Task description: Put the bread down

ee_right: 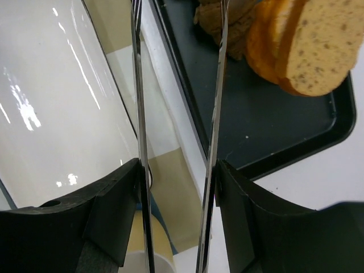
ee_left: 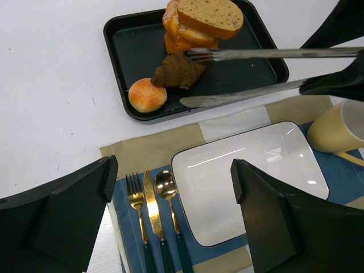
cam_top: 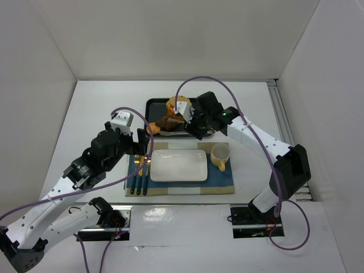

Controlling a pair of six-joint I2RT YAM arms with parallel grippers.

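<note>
My right gripper (ee_right: 177,216) clasped long steel tongs (ee_left: 273,53), blades spread and empty beside the dark brown croissant (ee_left: 177,71) on the black rectangular tray (ee_left: 142,51), poised to pinch it. The round golden bun (ee_left: 147,95) and seeded oblong slice (ee_left: 209,16) lay alongside. My left gripper (ee_left: 173,176) hung released to the left of the white rectangular plate (ee_left: 250,170).

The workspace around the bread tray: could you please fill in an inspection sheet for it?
Surface: white table with a striped placemat.
Job's things: croissant, round bun and bread slices all in the black tray; white plate bare.
Clutter: yellow mug right of the plate; cutlery left of it.
Claws: left claw open and empty, above the placemat; right claw holds metal tongs, their tips apart by the croissant.
Cables: purple cables loop over both arms.
Surroundings: white walls on three sides.
</note>
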